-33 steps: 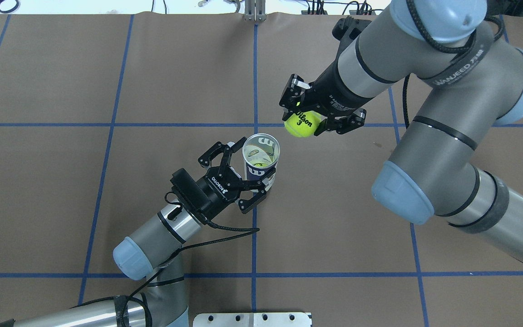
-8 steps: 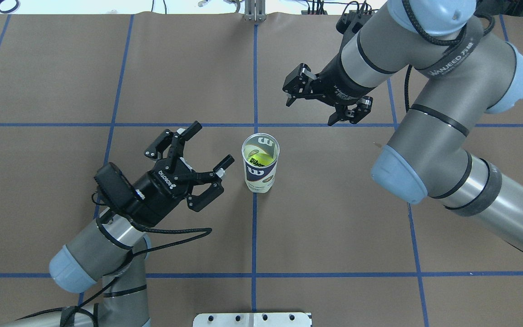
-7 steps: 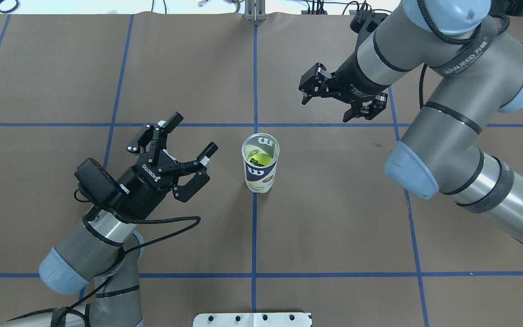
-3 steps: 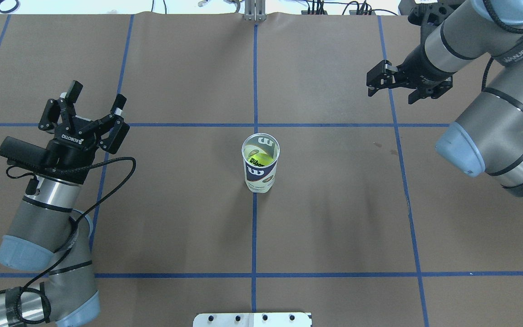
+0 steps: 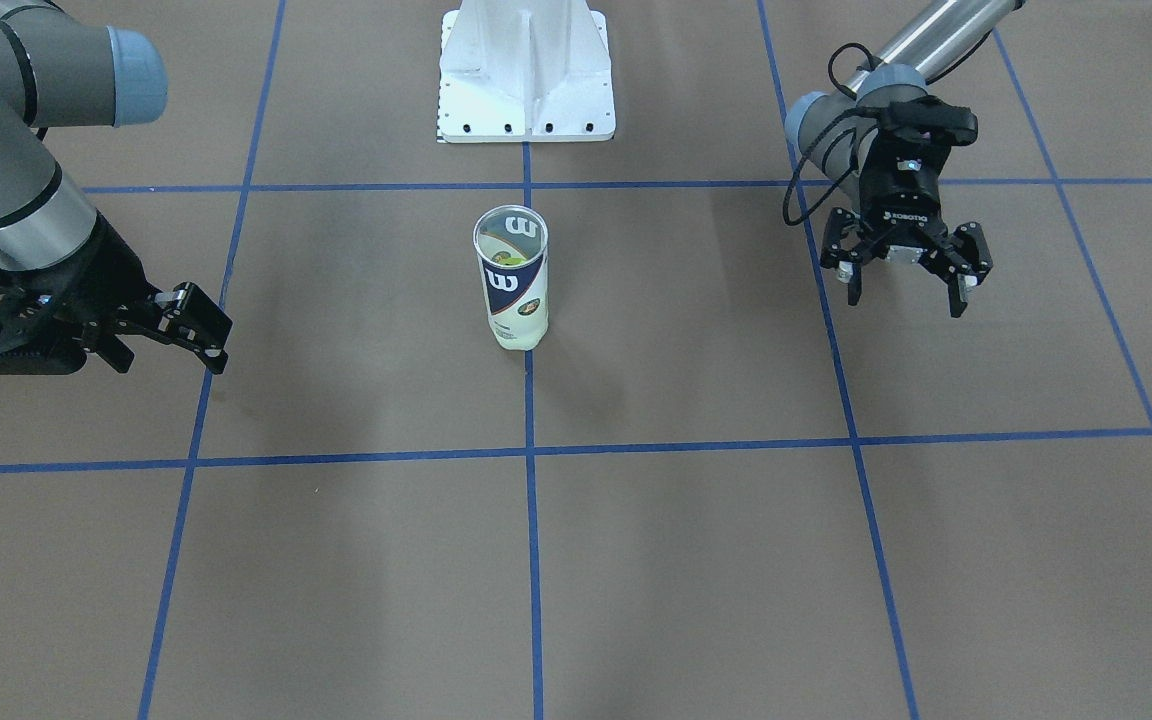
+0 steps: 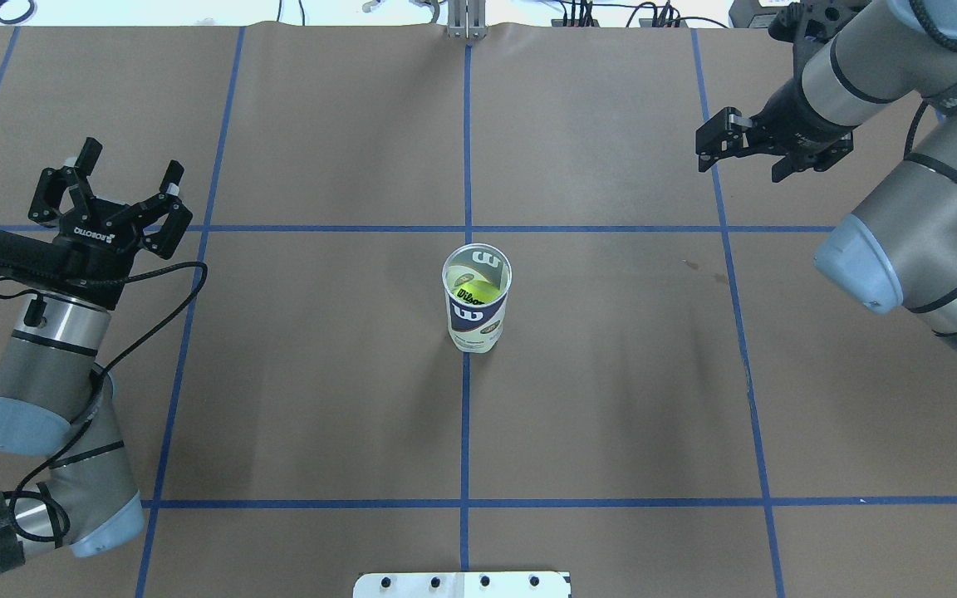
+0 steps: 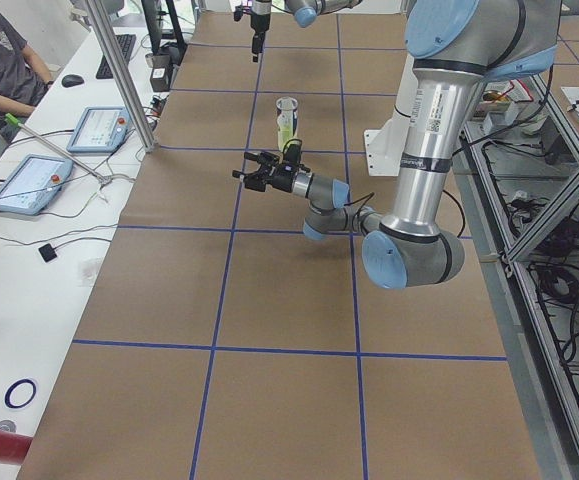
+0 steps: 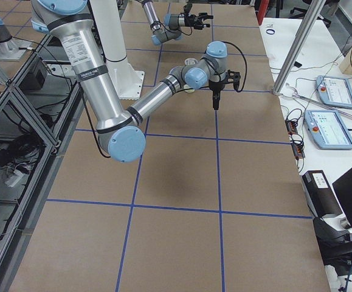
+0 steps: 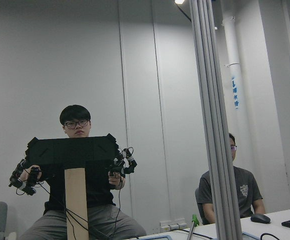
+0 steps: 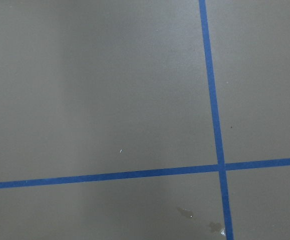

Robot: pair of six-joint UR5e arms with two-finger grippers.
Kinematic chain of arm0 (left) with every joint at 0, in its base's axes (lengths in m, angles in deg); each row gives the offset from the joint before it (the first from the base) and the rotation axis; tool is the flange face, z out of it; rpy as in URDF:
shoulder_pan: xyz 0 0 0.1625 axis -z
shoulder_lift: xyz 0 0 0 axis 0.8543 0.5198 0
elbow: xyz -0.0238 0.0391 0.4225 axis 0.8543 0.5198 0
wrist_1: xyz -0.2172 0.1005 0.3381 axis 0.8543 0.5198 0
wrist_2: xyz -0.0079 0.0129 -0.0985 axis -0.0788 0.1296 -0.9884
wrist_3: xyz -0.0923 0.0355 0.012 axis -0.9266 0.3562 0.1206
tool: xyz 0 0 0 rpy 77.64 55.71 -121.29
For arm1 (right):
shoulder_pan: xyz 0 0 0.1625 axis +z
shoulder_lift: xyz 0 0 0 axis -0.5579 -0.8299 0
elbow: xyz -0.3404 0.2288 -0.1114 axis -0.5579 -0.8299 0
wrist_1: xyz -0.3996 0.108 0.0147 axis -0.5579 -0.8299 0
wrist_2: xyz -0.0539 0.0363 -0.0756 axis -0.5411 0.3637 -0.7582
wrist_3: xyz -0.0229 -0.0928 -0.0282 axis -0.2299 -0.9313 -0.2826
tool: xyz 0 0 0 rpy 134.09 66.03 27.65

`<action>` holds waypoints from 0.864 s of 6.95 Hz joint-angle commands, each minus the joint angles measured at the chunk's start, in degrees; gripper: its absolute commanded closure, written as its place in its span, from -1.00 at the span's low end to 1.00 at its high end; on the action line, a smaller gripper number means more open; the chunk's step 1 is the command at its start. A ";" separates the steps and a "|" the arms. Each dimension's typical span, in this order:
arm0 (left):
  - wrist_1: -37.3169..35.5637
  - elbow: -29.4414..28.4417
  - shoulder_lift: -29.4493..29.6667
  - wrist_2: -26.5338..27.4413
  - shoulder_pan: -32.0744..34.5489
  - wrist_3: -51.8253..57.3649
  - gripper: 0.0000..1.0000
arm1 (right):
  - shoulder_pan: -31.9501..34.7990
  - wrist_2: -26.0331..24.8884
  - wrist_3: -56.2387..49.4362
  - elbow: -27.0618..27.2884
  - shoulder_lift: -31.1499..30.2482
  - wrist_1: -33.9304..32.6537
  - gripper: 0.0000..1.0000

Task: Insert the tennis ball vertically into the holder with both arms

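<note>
Brown bench [image 6: 611, 399] with blue grid lines; clear holder [image 6: 477, 301] with navy-and-white label; yellow-green ball [image 6: 475, 292] inside.

Yellow-green tennis ball [image 6: 477, 292]: I am seeing only its top; the navy-and-white label on the clear plastic can [image 6: 477, 320] is hiding the rest. Silver-grey right arm [image 5: 11, 190]: it is running off the front view's left edge, which is clipping the black right gripper [image 5: 168, 352]. White metal base [image 6: 462, 584]: the overhead view's bottom edge is cutting it.
</note>
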 commanded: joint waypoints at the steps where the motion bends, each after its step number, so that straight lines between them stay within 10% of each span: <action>1: -1.36 -1.66 0.43 -9.58 4.18 -6.86 -0.97 | 0.14 -0.06 -0.43 -0.06 -0.07 0.00 -0.97; 6: -27.49 -1.13 0.95 -50.45 28.94 -10.30 -0.97 | 1.01 -0.06 -2.35 -1.98 -0.07 0.09 -0.97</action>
